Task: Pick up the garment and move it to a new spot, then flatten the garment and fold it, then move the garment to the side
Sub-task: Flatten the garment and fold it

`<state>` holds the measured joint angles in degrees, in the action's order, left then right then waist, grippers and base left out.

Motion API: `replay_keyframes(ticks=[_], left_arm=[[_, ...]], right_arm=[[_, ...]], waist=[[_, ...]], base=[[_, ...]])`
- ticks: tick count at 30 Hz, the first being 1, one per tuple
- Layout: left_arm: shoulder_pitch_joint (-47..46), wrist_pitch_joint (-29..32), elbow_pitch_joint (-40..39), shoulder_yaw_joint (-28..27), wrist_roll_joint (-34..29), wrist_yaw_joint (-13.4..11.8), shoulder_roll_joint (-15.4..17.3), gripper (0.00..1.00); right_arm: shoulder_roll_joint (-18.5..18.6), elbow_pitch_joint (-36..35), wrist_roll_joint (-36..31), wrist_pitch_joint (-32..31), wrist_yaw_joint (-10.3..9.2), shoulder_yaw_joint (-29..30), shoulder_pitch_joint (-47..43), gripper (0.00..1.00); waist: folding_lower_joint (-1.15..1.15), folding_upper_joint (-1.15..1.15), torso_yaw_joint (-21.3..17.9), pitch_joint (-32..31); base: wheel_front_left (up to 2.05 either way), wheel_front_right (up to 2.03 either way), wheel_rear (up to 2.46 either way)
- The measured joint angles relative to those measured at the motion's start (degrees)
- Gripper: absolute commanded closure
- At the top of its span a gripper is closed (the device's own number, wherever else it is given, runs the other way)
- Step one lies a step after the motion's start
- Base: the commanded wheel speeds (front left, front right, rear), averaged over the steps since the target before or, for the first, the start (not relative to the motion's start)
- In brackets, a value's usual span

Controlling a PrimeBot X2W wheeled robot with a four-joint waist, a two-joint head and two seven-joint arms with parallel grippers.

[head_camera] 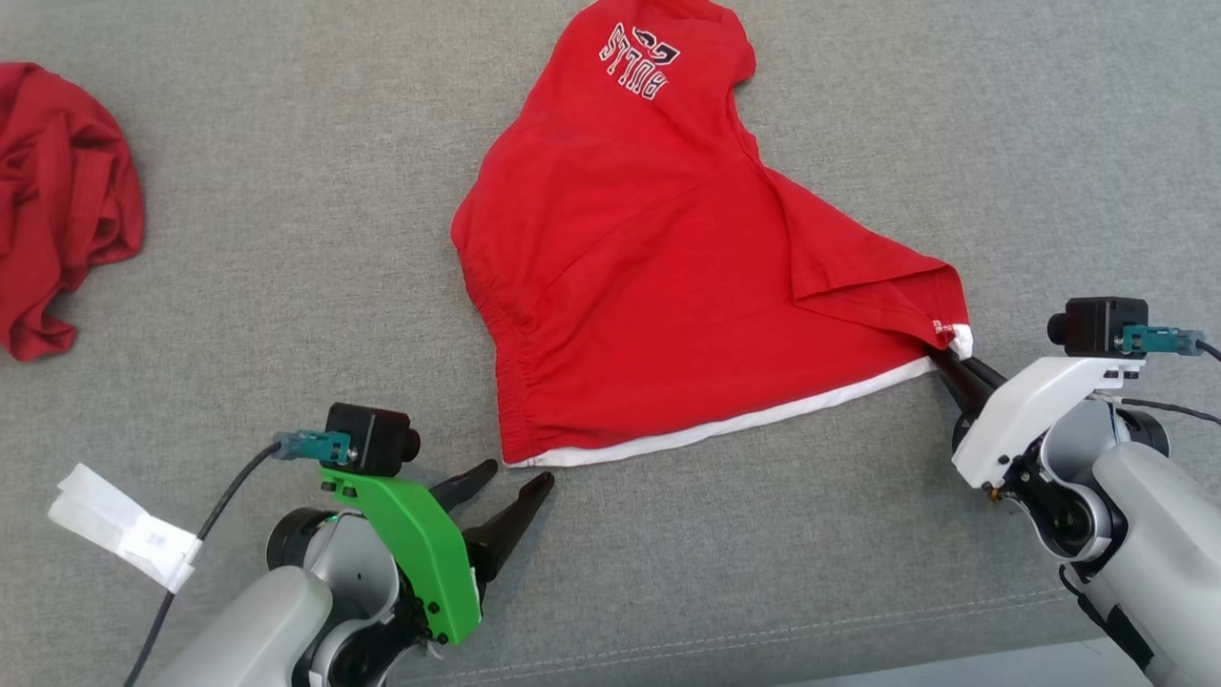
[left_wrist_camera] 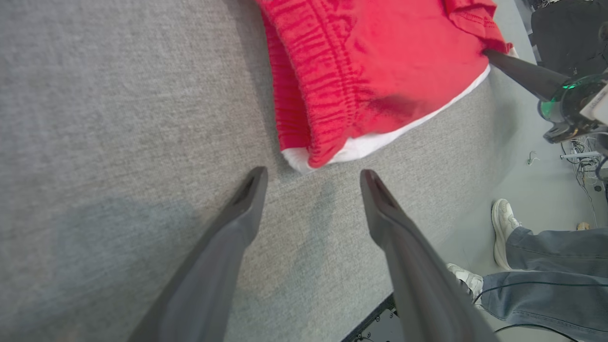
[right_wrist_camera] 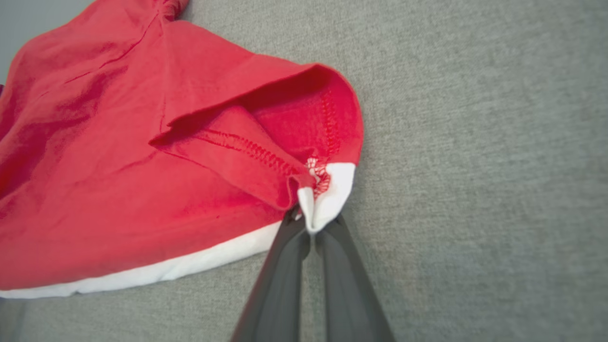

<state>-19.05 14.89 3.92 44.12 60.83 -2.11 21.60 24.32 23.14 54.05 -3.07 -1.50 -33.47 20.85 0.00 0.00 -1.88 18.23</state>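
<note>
Red cloth garment (head_camera: 649, 286) with white trim: soft, matt, ribbed band. Grey woven fabric surface (head_camera: 286, 239): coarse, matt. Left gripper (left_wrist_camera: 313, 175) fingers (left_wrist_camera: 240, 223): smooth matt dark plastic. Green plastic bracket (head_camera: 420, 544): smooth.

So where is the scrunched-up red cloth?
In the head view, the scrunched-up red cloth lies at the far left edge, apart from the spread red garment.
</note>
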Motion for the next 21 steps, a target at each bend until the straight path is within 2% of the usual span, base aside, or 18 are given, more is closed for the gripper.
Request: replay_keyframes(ticks=[18, 21], left_arm=[[-1.2, -4.4, 4.8, 0.4, -2.1, 0.1, -3.7, 0.0], [-1.5, -4.4, 5.3, 0.5, -2.2, 0.2, -4.0, 0.38]], right_arm=[[-0.3, 1.2, 0.0, 0.0, 0.97, -0.2, 1.2, 1.0], [-0.3, 1.3, 0.0, 0.0, 0.98, -0.3, 1.3, 1.0]], waist=[[0.0, 0.0, -0.4, 0.5], [0.0, 0.0, -0.4, 0.4]], base=[[0.0, 0.0, 0.0], [0.0, 0.0, 0.0]])
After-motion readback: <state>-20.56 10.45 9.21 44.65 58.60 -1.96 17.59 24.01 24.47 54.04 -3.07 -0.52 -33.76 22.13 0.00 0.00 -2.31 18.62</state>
